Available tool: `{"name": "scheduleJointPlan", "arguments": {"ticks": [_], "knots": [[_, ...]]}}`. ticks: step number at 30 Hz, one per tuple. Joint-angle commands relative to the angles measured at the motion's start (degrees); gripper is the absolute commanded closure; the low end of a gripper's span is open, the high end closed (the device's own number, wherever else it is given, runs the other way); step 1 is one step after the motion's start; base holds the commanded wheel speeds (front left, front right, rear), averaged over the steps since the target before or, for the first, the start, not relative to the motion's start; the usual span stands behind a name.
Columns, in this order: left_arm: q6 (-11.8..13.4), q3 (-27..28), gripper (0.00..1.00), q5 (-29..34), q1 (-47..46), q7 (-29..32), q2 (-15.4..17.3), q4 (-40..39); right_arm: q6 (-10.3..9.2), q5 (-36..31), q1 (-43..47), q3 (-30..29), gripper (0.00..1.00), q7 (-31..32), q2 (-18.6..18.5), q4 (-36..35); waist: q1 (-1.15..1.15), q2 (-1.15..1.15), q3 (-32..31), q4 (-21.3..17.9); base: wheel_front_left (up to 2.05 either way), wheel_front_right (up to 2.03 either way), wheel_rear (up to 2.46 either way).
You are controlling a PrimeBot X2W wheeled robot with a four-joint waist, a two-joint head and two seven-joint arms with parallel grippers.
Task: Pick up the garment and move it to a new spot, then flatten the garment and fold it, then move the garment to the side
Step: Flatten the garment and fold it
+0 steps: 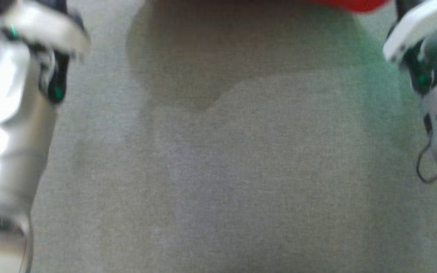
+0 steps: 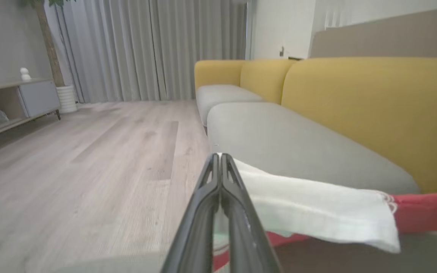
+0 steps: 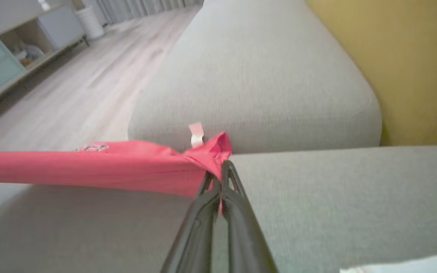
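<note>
Holding the garment stretched above the seat, you have both jaws clamped on it, left gripper and right gripper at opposite ends, long axis running straight between them.

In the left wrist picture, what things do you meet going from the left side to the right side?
Low cabinet → white plant pot → left tool → garment, white part first, then its red part at the right edge.
</note>
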Motion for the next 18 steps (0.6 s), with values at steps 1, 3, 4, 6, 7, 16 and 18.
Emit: {"name": "scheduleJointPlan", "arguments": {"ticks": [1,3,4,6,7,16,18], "knots": [[0.1,-0.6,1.0,-2.0,1.1,1.1,5.1,-3.3,0.39,1.7,0.9,2.6,1.0,2.4,-1.1,-2.5,0.0,0.0,-1.9,0.6,0.0,0.0,0.0],[0.1,-3.5,1.0,-4.1,5.6,3.2,7.6,-5.5,0.39,3.4,3.9,5.7,1.0,5.6,-2.8,-3.7,0.0,0.0,-3.4,0.8,0.0,0.0,0.0],[0.1,-4.6,1.0,-5.5,7.8,4.3,8.7,-6.7,0.39,4.5,5.3,6.8,1.0,7.2,-3.7,-4.3,0.0,0.0,-4.3,0.9,0.0,0.0,0.0],[0.1,-7.1,1.0,-8.2,12.0,7.2,11.1,-9.7,0.39,6.8,8.0,9.4,1.0,10.5,-5.6,-6.1,0.0,0.0,-6.0,1.1,0.0,0.0,0.0],[0.1,-8.2,1.0,-9.6,14.0,8.8,12.3,-11.4,0.39,8.1,9.5,10.7,1.0,12.1,-6.5,-7.3,0.0,0.0,-6.9,1.2,0.0,0.0,0.0],[0.1,-15.3,1.0,-21.6,27.6,23.1,23.9,-30.0,0.39,18.7,20.4,19.7,1.0,23.6,-15.4,-19.0,0.0,0.0,-12.9,1.6,0.0,0.0,0.0],[0.1,-15.5,1.0,-22.4,28.6,24.2,24.9,-31.7,0.39,19.7,21.3,20.3,1.0,24.5,-16.3,-20.2,0.0,0.0,-13.3,1.6,0.0,0.0,0.0]]}}
